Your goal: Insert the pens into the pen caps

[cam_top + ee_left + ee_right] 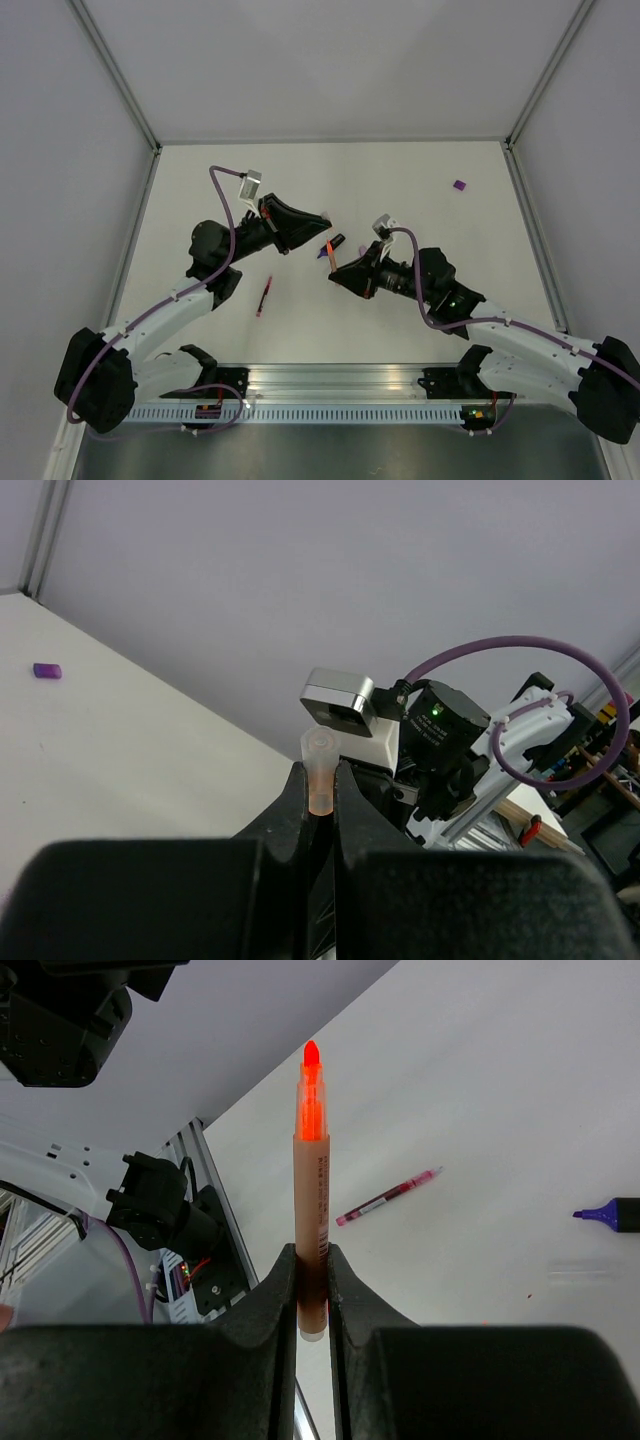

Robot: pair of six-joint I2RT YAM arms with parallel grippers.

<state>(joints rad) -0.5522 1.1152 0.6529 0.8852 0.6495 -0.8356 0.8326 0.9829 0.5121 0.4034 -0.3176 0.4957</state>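
My left gripper [326,222] [320,785] is shut on a small translucent orange pen cap [320,760], which sticks out past the fingertips. My right gripper [334,276] [312,1270] is shut on the orange pen [311,1180], bright tip uncovered and pointing away from the jaws. The two grippers face each other above mid-table, a short gap apart. The thin red pen [264,296] [388,1196] lies on the table to the left. The black purple-tipped marker [335,243] [612,1213] lies between the grippers. A purple cap [459,185] [47,670] lies far right. The pale pen is not clearly visible.
White table [400,200] enclosed by grey walls with metal posts at the far corners. An aluminium rail [340,385] carries both arm bases at the near edge. The right arm's wrist camera [340,702] shows just beyond the held cap.
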